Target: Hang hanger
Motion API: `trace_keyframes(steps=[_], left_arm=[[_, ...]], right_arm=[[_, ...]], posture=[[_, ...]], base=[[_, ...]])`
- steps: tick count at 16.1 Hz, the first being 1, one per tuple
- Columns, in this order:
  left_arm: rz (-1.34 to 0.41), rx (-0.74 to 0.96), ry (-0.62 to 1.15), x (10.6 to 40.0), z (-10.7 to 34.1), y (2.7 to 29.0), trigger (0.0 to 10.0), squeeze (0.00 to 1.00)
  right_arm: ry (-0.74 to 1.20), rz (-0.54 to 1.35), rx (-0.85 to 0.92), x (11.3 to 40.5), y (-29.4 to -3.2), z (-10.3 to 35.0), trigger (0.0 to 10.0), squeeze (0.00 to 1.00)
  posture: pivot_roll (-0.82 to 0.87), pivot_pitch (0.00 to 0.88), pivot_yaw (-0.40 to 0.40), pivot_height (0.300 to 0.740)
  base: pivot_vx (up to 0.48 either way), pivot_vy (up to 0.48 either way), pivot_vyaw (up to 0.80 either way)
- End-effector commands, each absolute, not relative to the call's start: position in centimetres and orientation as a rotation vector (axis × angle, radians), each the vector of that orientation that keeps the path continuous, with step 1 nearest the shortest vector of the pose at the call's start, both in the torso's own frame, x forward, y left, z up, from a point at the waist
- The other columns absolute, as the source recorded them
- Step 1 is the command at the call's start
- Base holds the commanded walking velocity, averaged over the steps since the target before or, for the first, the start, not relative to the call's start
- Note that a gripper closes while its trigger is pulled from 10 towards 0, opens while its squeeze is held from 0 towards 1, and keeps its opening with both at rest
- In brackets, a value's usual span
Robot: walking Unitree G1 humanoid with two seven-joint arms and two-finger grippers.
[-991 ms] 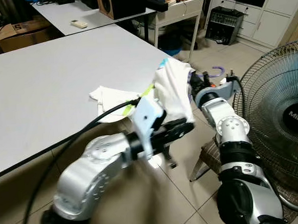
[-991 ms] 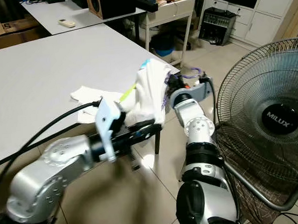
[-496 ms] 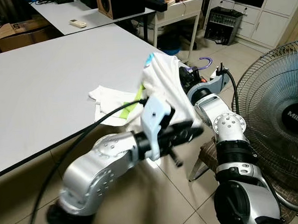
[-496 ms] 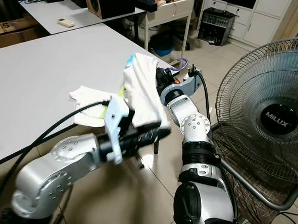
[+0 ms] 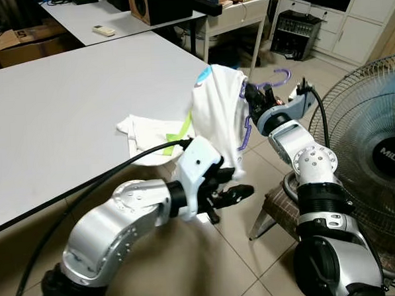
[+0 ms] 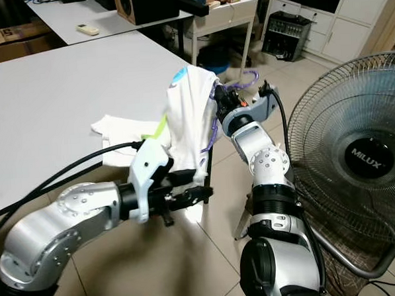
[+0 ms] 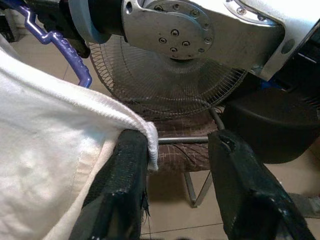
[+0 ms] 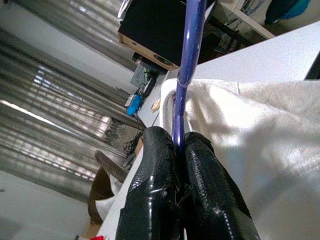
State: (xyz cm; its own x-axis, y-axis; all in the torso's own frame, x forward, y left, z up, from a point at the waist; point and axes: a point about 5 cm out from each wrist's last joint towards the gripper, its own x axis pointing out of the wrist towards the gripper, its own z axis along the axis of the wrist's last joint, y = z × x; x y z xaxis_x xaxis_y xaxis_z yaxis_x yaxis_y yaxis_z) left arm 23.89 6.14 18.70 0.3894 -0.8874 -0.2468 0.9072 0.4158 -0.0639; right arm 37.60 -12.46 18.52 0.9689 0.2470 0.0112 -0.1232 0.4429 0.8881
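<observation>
A standing fan [image 5: 377, 158] is close on the robot's right and the grey table [image 5: 63, 115], with part of a white T-shirt lying on its corner, is on its left. The purple hanger [image 8: 187, 60] is pinched between the right gripper [image 8: 181, 150]'s clenched fingers above the table corner, with the white T-shirt [image 5: 219, 117] draped from it. Below, the left gripper [image 7: 177, 150] is spread wide, one finger [image 7: 127, 170] touching the shirt's hem.

You have a white worktop [image 5: 69, 108] on your left over a beige tiled floor [image 5: 237, 265]. A fan [image 5: 376, 152] stands at your right, white cabinets [image 5: 356, 20] behind.
</observation>
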Motion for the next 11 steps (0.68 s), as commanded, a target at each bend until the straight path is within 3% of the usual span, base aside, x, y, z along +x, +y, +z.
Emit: trace_keyframes(steps=[1, 6, 7, 8, 9, 11], left_arm=[[-1.166, 0.072, 0.193, 23.7, 20.0, 5.5, 10.0, 1.00], [-1.132, 0.123, 0.079, 24.3, 21.3, 5.2, 10.0, 1.00], [-1.185, 0.205, 0.068, 23.9, 21.6, 4.9, 10.0, 1.00], [-1.205, 0.457, 0.115, 23.7, 20.4, 5.1, 10.0, 1.00], [-1.192, 0.575, 0.145, 23.9, 19.7, 5.7, 10.0, 1.00], [-1.186, 0.440, 0.105, 24.0, 20.7, 5.4, 10.0, 1.00]], right_arm=[[0.096, 0.235, 1.078, 37.5, -12.9, 18.9, 10.0, 0.00], [0.105, 0.235, 0.952, 37.4, -12.7, 18.5, 10.0, 0.00], [0.106, 0.232, 0.969, 37.5, -12.6, 18.4, 10.0, 0.00], [0.106, 0.226, 0.966, 37.6, -12.5, 18.3, 10.0, 0.00], [0.102, 0.226, 0.961, 37.7, -12.3, 18.5, 10.0, 0.00], [0.093, 0.233, 0.952, 37.7, -12.1, 18.6, 10.0, 0.00]], posture=[[-0.13, 0.000, -0.055, 0.740], [-0.13, 0.000, -0.062, 0.740], [-0.12, 0.000, -0.065, 0.740], [-0.11, 0.000, -0.066, 0.740], [-0.11, 0.000, -0.064, 0.740], [-0.11, 0.000, -0.056, 0.740]], base=[[0.000, 0.000, 0.00], [0.000, 0.000, 0.00], [0.000, 0.000, 0.00], [0.000, 0.000, 0.00], [0.000, 0.000, 0.00], [0.000, 0.000, 0.00]])
